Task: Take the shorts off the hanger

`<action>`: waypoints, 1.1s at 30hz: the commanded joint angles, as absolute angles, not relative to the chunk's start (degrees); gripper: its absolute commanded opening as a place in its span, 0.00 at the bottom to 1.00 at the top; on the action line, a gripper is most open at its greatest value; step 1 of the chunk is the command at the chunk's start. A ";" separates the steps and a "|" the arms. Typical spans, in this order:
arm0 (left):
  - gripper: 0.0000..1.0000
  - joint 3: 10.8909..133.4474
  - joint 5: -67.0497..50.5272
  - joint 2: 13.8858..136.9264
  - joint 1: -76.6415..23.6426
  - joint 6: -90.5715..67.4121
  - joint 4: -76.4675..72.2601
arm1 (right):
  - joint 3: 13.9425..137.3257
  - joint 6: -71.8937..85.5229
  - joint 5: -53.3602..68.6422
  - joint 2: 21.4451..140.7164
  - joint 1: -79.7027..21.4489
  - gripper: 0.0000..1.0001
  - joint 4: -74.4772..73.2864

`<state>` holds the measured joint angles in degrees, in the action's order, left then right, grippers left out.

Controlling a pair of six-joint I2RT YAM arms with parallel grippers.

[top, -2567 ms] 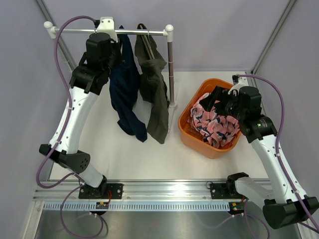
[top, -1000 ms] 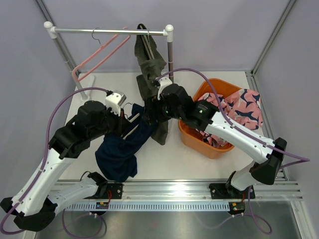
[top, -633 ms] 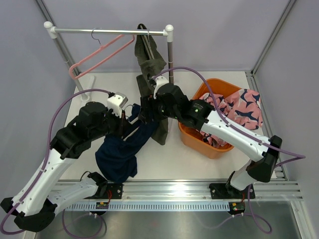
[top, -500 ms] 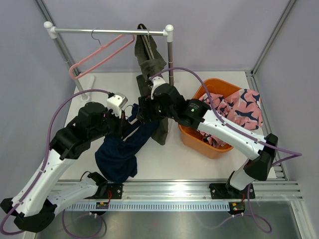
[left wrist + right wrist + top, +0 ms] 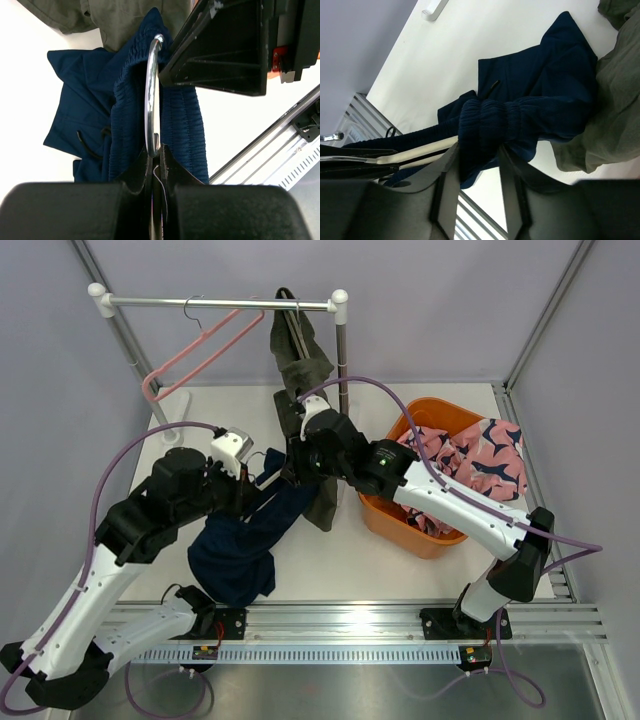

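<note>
both arms bend inward until the wrists nearly meet, the left gripper [image 5: 156, 155] clamped tight on the hanger hook [image 5: 150, 90], the right gripper [image 5: 477, 150] facing it, fingers squeezing the navy shorts [image 5: 540, 100] at the waistband.

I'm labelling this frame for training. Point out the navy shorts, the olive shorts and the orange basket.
navy shorts [image 5: 230, 560], top view, bunched lower cloth.
olive shorts [image 5: 303, 365], top view, upper hanging part.
orange basket [image 5: 400, 528], top view, near outer wall.

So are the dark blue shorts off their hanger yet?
Not yet. The navy shorts have their waistband bunched around the hanger, whose hook the left gripper pinches; the right gripper clamps the waistband.
</note>
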<state>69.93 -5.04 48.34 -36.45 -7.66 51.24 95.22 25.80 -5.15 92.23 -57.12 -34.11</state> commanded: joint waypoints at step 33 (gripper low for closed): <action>0.00 74.44 -10.47 35.07 -36.74 -5.01 52.30 | 103.54 21.89 -15.56 96.42 -48.25 0.00 -39.64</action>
<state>70.48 -5.82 36.95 -36.38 -5.54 53.93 103.79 24.40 -7.86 96.31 -51.29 -40.36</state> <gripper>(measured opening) 0.048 0.020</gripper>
